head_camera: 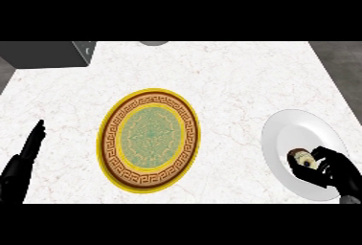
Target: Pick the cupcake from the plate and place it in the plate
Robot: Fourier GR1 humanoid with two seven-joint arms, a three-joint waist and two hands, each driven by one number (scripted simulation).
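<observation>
The right hand (332, 168) lay at the near right of the counter, over the white plate (283, 125), with its black fingers and thumb curled round the cupcake (302, 158). The thumb and fingers came at the cake from its right and near sides, so the hand covered part of it; that seemed the natural approach for an arm entering from the near edge, and it left the far and left sides of the cake bare. Whether the cake was lifted or sat on the plate could not be told from this view. I judged the grasp to be the step in hand, with the carry to the left not yet begun.

The cupcake was small and round, with a pale cream top and a dark brown band along its left side, lying in the near half of the white plate.

To the left, well apart from the white plate, stood the patterned plate (113, 158), gold at the rim, brown with a key border, green at the centre. It held nothing and was probably the target.

The left hand (20, 165) rested at the near left edge, fingers straight and pointing far, holding nothing.
</observation>
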